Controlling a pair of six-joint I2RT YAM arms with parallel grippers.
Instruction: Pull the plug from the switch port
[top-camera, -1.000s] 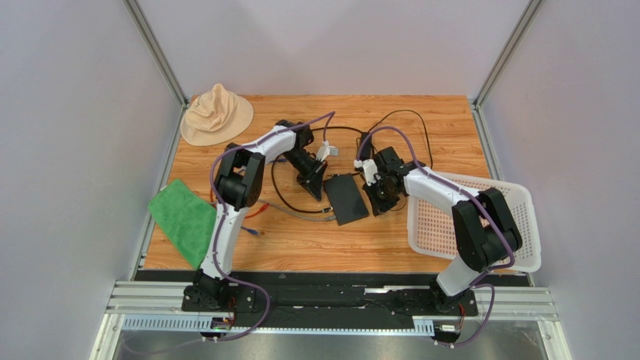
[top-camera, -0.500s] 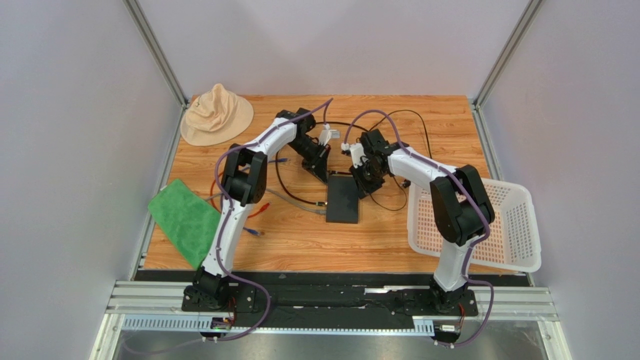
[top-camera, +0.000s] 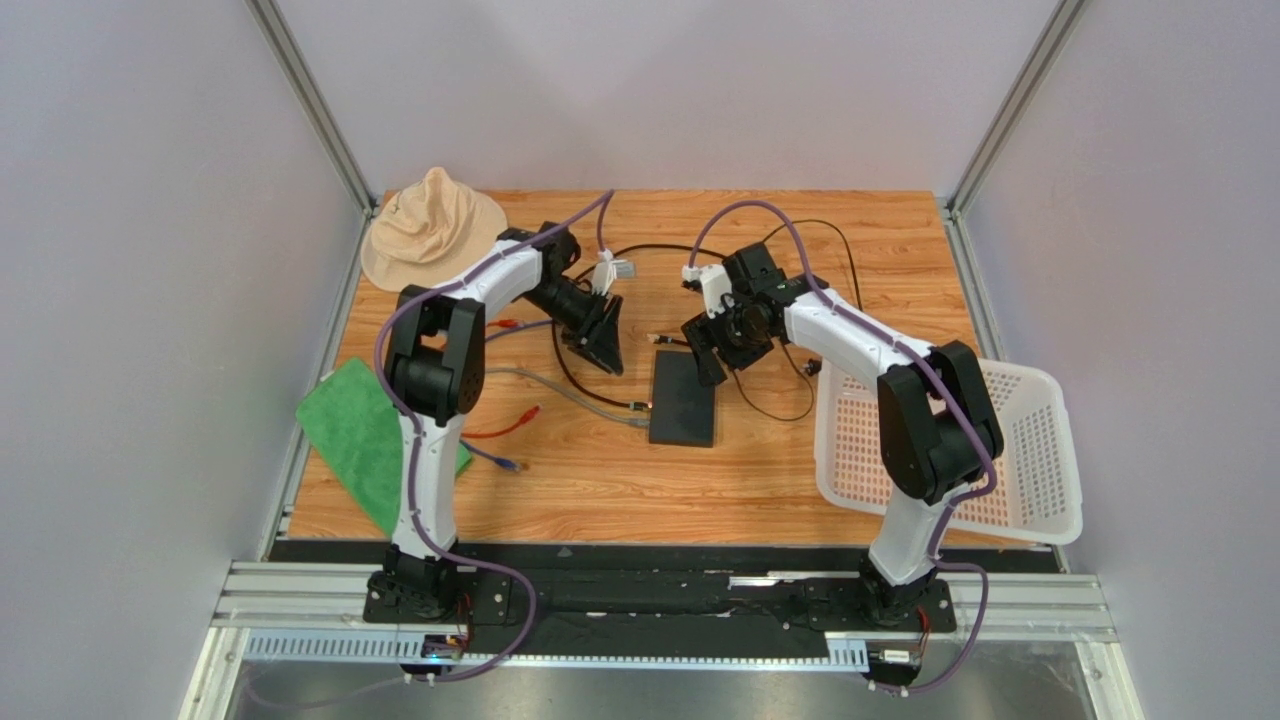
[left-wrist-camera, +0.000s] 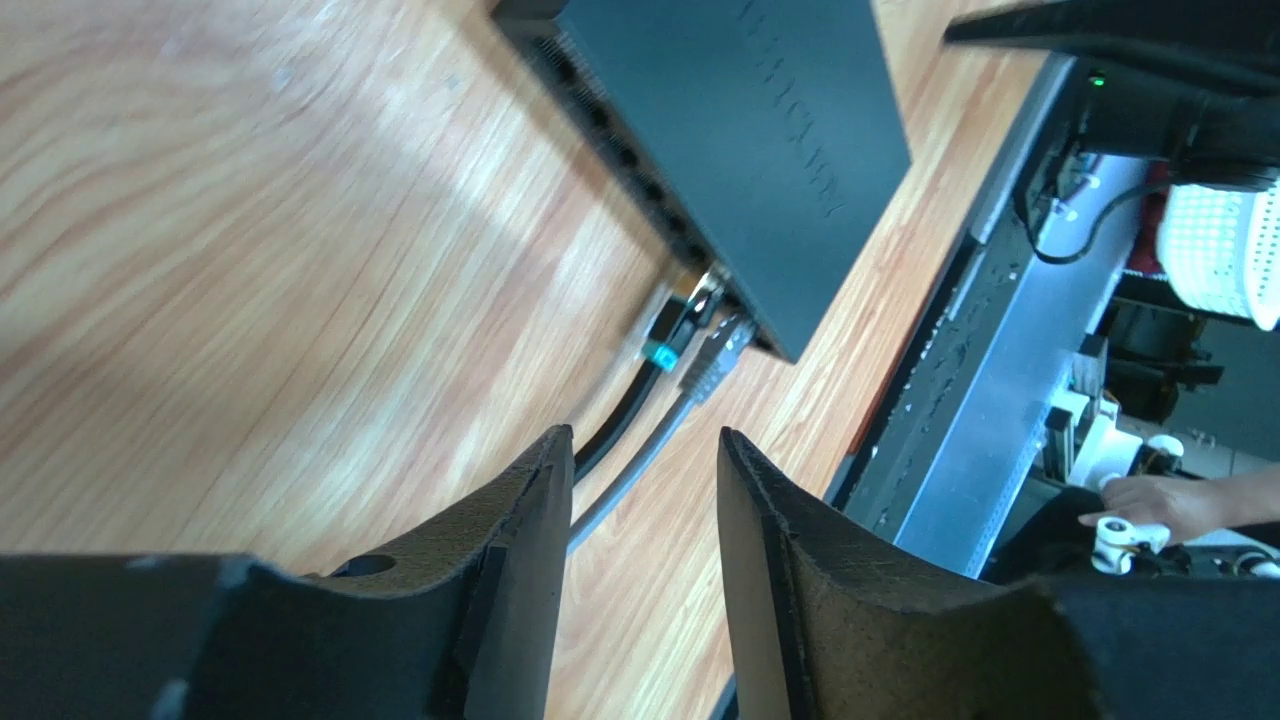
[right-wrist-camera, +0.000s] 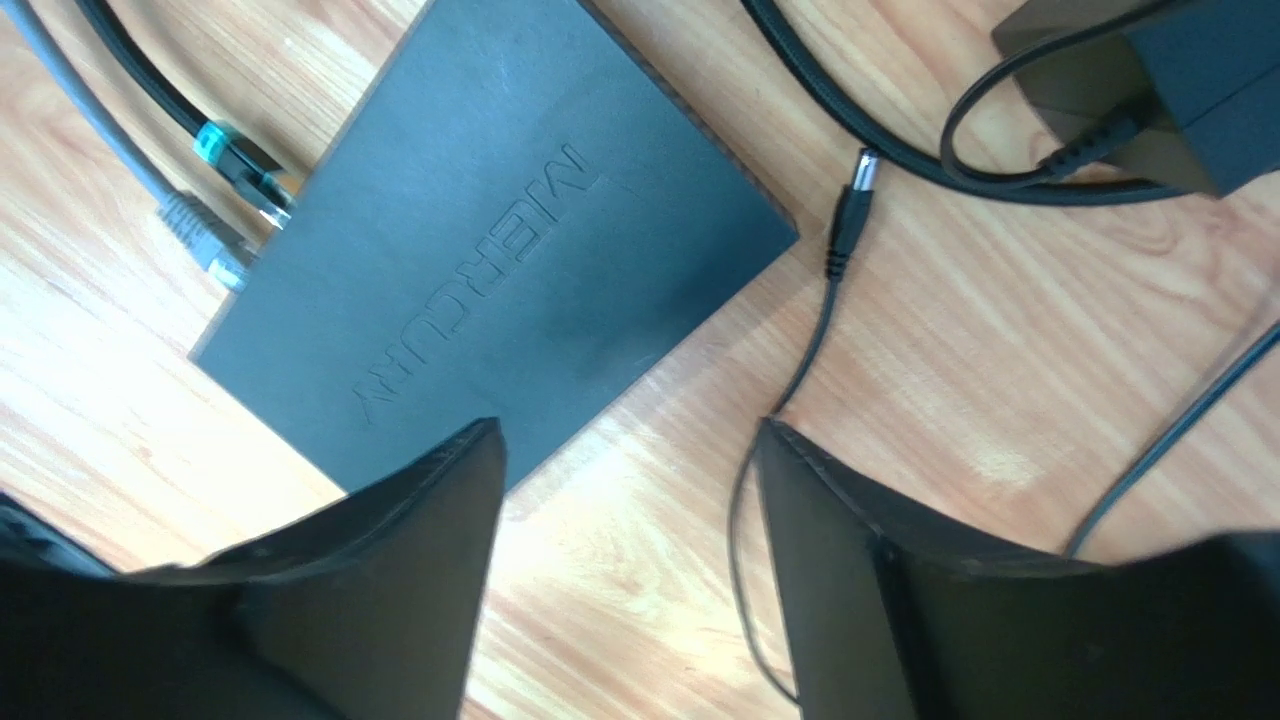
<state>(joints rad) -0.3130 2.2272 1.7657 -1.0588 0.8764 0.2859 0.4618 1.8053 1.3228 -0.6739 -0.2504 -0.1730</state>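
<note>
The switch (top-camera: 684, 402) is a flat black box lying mid-table, also seen in the left wrist view (left-wrist-camera: 751, 120) and right wrist view (right-wrist-camera: 496, 270). A black cable's teal-banded plug (left-wrist-camera: 672, 327) sits in a port on its long edge, with a grey plug (left-wrist-camera: 718, 348) beside it at the corner. A thin black barrel plug (right-wrist-camera: 846, 210) lies loose on the wood, apart from the switch. My left gripper (top-camera: 609, 353) hovers open left of the switch's far end (left-wrist-camera: 643, 450). My right gripper (top-camera: 706, 360) stands open over its far corner (right-wrist-camera: 624, 435). Neither holds anything.
A black power adapter (right-wrist-camera: 1157, 75) and looping black cables lie behind the switch. A tan hat (top-camera: 433, 225) sits at the back left, a green cloth (top-camera: 361, 435) at the left edge, a white basket (top-camera: 1052, 450) at the right. Orange and blue cable ends (top-camera: 504, 435) lie near the cloth.
Both grippers have opened and drawn back toward the far side of the table. The switch turned from a tilted lie to nearly straight, and shifted slightly left.
</note>
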